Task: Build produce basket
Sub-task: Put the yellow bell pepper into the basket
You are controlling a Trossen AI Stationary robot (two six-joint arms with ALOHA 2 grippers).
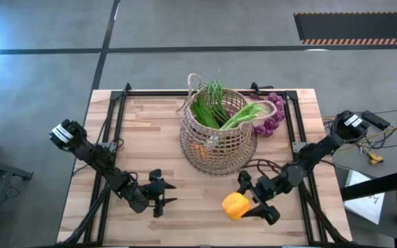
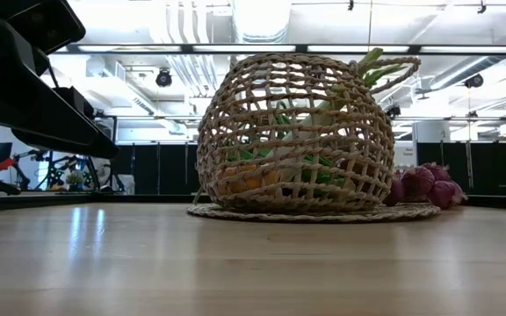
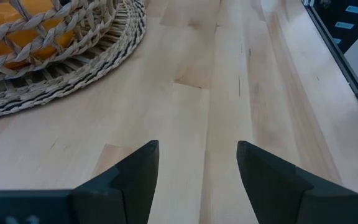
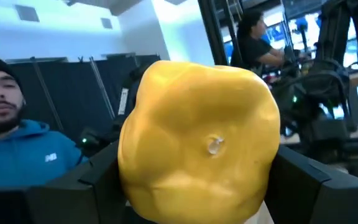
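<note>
The wicker basket [image 1: 216,138] [image 2: 288,132] stands on a flat woven disc [image 2: 314,212] at the table's middle. Green stalks [image 1: 209,107] and a pale leek [image 1: 243,116] stick out of its top, and an orange pepper [image 3: 11,25] shows through the weave. Purple onions [image 1: 271,118] [image 2: 424,186] lie on the table at the basket's far right side. My right gripper [image 1: 247,201] is near the front edge, right of centre, shut on a yellow pepper [image 1: 234,205] [image 4: 197,137]. My left gripper [image 1: 163,193] [image 3: 197,180] hovers open over bare wood at the front left. My right gripper pinches the yellow pepper between its two fingers, one on each of the pepper's opposite sides [image 4: 126,168]. The fingers [image 4: 303,180] slant upward, with the room showing behind them. The pepper's blossom end [image 4: 213,146] faces the camera. The pepper looks lifted off the table.
Bare wooden tabletop [image 1: 185,220] spreads in front of the basket and between the two grippers. Black frame rails [image 1: 119,110] run along the table's sides, and cables [image 1: 374,155] lie off its right edge. People show in the room behind [image 4: 17,143].
</note>
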